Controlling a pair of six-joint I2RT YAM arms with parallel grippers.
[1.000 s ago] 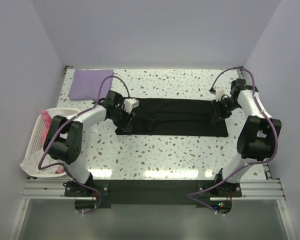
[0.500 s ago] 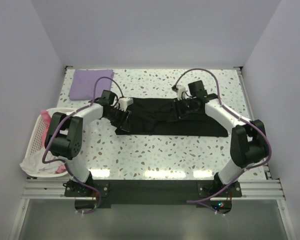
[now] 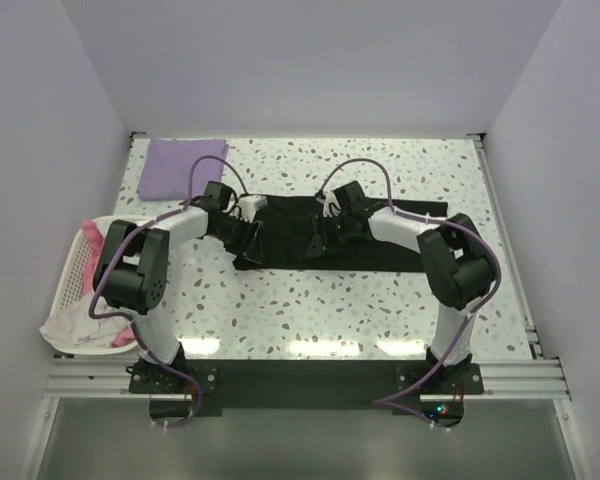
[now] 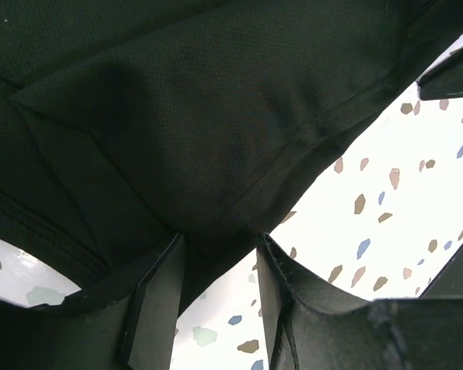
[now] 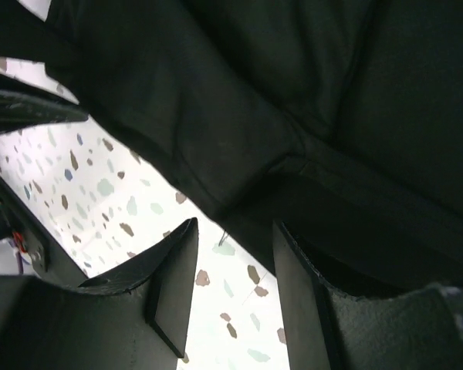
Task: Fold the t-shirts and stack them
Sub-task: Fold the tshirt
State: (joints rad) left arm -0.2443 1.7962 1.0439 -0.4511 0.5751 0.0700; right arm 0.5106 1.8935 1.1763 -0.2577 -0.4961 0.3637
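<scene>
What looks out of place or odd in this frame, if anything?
Nothing damaged or spilled. Only the laundry basket at the table's left edge looks untidy: white and pink garments hang over its rim. The black t-shirt lies creased mid-fold, the purple shirt folded at the far-left corner.

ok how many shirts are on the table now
2. A folded purple t-shirt lies at the far left corner; a black t-shirt lies across the middle. More clothes sit in the white basket off the left edge, some maybe hidden.
</scene>
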